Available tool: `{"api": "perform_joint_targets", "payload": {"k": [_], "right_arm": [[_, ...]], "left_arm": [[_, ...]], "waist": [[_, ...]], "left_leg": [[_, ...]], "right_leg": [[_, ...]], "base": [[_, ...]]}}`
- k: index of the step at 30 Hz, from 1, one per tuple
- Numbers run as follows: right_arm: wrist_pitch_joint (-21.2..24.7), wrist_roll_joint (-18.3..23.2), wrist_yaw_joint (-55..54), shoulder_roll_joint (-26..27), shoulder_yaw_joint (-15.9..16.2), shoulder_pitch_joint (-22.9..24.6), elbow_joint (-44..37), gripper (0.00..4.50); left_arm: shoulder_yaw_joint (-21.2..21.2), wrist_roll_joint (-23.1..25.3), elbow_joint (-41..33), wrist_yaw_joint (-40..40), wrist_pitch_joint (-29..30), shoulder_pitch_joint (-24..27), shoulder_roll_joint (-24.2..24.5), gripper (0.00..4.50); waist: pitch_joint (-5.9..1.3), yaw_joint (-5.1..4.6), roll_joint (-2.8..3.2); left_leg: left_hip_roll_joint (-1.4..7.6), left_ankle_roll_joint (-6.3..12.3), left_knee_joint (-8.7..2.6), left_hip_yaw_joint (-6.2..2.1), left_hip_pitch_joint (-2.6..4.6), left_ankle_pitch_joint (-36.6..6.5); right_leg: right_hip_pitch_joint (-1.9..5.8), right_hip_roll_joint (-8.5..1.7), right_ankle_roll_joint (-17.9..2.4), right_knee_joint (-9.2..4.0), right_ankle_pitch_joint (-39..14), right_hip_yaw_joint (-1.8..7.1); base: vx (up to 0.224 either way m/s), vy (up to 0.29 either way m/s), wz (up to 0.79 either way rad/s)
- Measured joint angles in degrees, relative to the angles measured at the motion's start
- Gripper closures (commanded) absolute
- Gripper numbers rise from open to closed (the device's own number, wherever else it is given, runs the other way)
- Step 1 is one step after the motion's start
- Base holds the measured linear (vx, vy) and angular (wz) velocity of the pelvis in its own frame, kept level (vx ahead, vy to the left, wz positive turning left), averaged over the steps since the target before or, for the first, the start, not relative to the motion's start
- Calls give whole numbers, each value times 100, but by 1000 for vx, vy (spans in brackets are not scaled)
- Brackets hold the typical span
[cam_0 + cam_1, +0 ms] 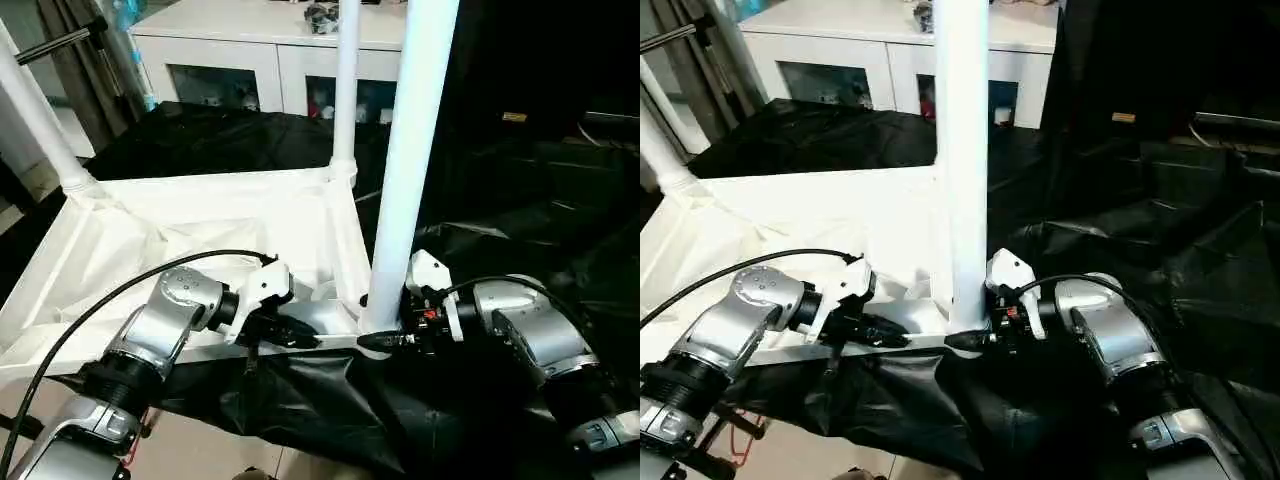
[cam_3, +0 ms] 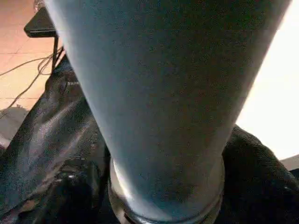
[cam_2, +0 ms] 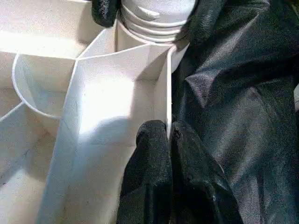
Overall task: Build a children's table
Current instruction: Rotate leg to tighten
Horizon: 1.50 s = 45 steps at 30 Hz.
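The white tabletop [image 1: 200, 225] lies upside down at centre left, ribbed underside up. Three white legs [image 1: 410, 160] stand upright in its corner sockets.

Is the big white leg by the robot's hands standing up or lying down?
Standing up. The nearest table leg rises straight from the corner socket of the upside-down tabletop.

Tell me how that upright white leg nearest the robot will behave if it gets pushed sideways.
The nearest leg is a long smooth tube, so it is probably stiff but slippery to grip. It stands tall from a corner socket of the tabletop, so a sideways push would likely lever it over or rock the light-looking tabletop unless it is fully seated.
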Motion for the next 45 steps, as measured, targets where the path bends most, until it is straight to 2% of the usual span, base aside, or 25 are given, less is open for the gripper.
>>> {"api": "perform_joint_targets", "payload": {"k": [4, 7, 9, 12, 16, 18, 21, 22, 24, 26, 27, 28, 32, 39, 45], "right_arm": [[29, 24, -20, 6, -12, 104, -125, 173], [67, 56, -71, 24, -37, 161, -181, 174], [97, 34, -384, 130, -179, 218, -141, 180], [103, -86, -1363, 528, -524, 208, 155, 180], [97, -270, -3050, 1127, -876, -93, 723, 180], [162, -300, -3810, 1457, -1147, -229, 960, 180], [183, -357, -4535, 1734, -1319, -385, 1194, 180], [158, -382, -4657, 1781, -1343, -417, 1248, 125], [51, -401, -4766, 1850, -1376, -460, 1362, 111], [34, -396, -4756, 1867, -1378, -460, 1368, 104], [34, -393, -4746, 1867, -1386, -460, 1366, 74], [34, -394, -4698, 1862, -1386, -459, 1357, 66], [-40, -377, -3876, 1596, -1278, -307, 1133, 63], [-79, -120, -1832, 711, -710, -74, 563, 63], [0, -13, -550, 191, -371, 20, 190, 63]], "left_arm": [[-24, -27, -2, -23, 16, 4, 2, 450], [-20, -29, 2, -4, 31, 5, -20, 450], [49, -3, 80, 236, 32, 4, -116, 450], [236, 102, 353, 841, 67, -103, -363, 450], [370, 257, 771, 1814, 254, -395, -819, 450], [430, 297, 948, 2275, 345, -516, -1069, 450], [484, 343, 1022, 2704, 427, -555, -1301, 450], [485, 368, 1025, 2783, 445, -562, -1344, 450], [486, 384, 1030, 2855, 453, -562, -1397, 450], [482, 386, 1029, 2848, 453, -562, -1405, 450], [483, 386, 1027, 2826, 452, -562, -1404, 450], [478, 387, 1020, 2797, 447, -561, -1396, 450], [435, 364, 862, 2412, 356, -483, -1205, 450], [221, 225, 500, 1285, -69, -265, -632, 450], [76, 102, 303, 559, -196, -178, -288, 450]], "waist": [[-1, 1, 0], [-1, 7, 0], [-1, 7, 0], [-6, -39, -8], [-8, -199, -11], [-11, -219, -18], [-12, -246, -20], [-13, -251, -20], [-12, -259, -29], [-13, -259, -29], [-14, -258, -31], [-16, -258, -33], [-8, -245, -53], [-7, -110, -46], [-8, -20, -48]], "left_leg": [[0, 0, 5, -1, 0, 0], [0, 0, 9, -1, -1, 0], [0, 0, 12, 0, 1, 0], [-1, 0, 16, -4, 15, 0], [-7, -1, 13, -23, 24, 0], [-7, -1, 13, -26, 24, 0], [-7, -1, 8, -29, 25, 0], [-8, -1, 7, -31, 25, 0], [-8, -1, 1, -32, 23, 0], [-9, -1, -8, -32, 22, 0], [-9, -1, -18, -31, 20, 0], [-10, -1, -20, -30, 19, 0], [-8, 0, -19, -29, 11, 0], [1, 1, -27, -10, -4, 1], [1, 5, -11, 5, -9, -2]], "right_leg": [[1, 0, 0, 0, 0, 0], [3, -1, 0, 0, 0, 0], [9, -1, 0, 1, 0, 0], [16, 0, -10, 6, 7, 4], [16, -2, 7, 1, -3, 10], [16, -1, 8, 1, -3, 7], [16, -1, 9, -1, -3, 4], [17, -1, 9, -2, -3, 2], [16, -1, 10, -5, -4, 1], [17, 0, 10, -17, -3, 0], [18, 0, 10, -30, -3, -1], [18, 0, 10, -33, -3, 0], [13, 0, 12, -32, 21, 0], [1, 6, 17, -31, 6, -10], [0, 1, -2, -34, -8, -3]], "base": [[0, 0, 0], [0, 0, 0], [0, 0, 0], [0, 0, 0], [0, 0, 0], [0, 0, 0], [0, 0, 0], [0, 0, 0], [0, 0, 0], [0, 0, 0], [0, 0, 0], [0, 0, 0], [0, 0, 0], [22, -2, 0], [0, 0, 0]]}}
